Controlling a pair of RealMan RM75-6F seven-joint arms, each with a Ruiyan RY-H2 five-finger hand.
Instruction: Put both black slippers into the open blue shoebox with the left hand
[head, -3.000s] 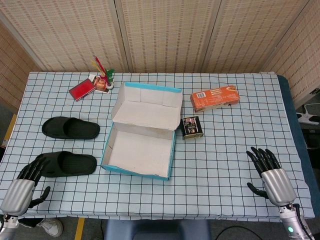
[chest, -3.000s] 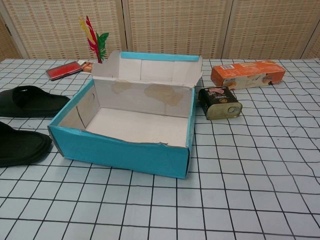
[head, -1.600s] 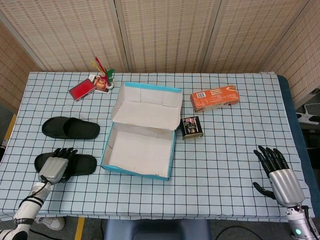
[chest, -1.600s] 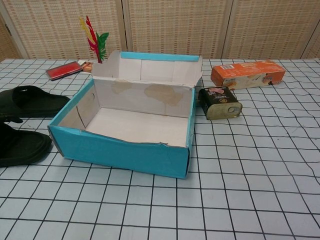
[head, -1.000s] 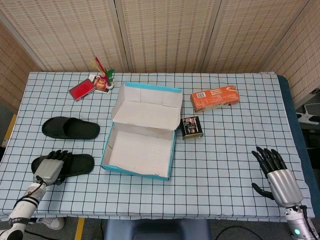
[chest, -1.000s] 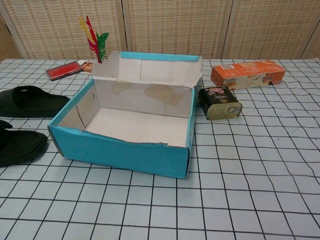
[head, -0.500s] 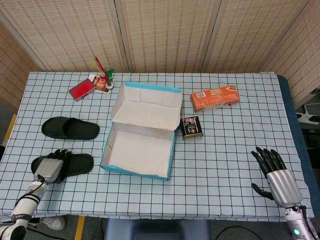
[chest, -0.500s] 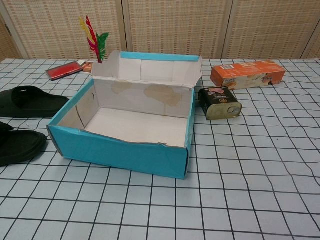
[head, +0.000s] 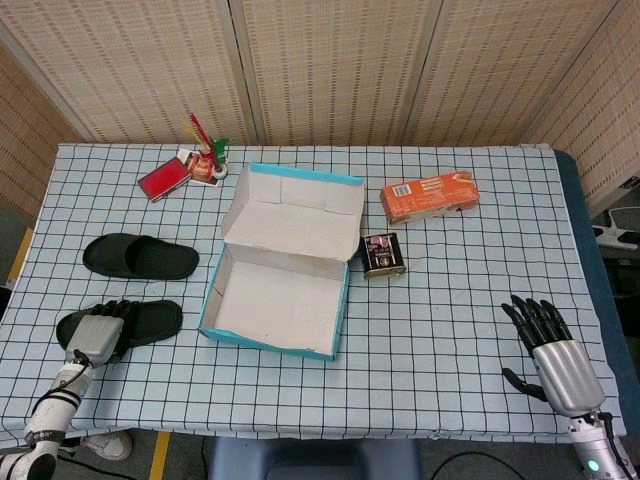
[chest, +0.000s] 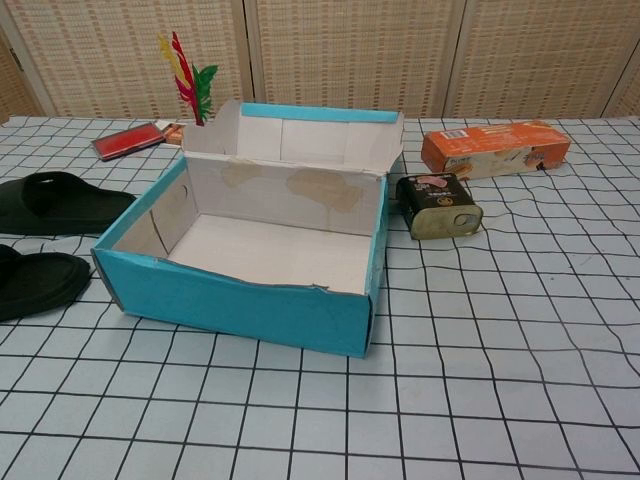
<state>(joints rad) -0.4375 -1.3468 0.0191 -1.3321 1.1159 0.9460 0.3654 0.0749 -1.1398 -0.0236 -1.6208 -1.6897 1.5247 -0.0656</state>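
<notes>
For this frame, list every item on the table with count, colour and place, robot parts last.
slippers: 2, black, left side of the table; far slipper lies free, near slipper lies under the left robot hand
shoebox: 1, blue outside, white inside, mid-table, lid open, nothing inside
tin can: 1, dark with a pink label, just right of the shoebox
carton: 1, orange, far right of the shoebox
flat red item: 1, far left
holder with red, yellow and green feathers: 1, beside the red item
tablecloth: 1, white with a dark grid
left robot hand: silver and black, closing around the near slipper's middle
right robot hand: silver and black, near right edge, fingers spread, holding nothing
</notes>
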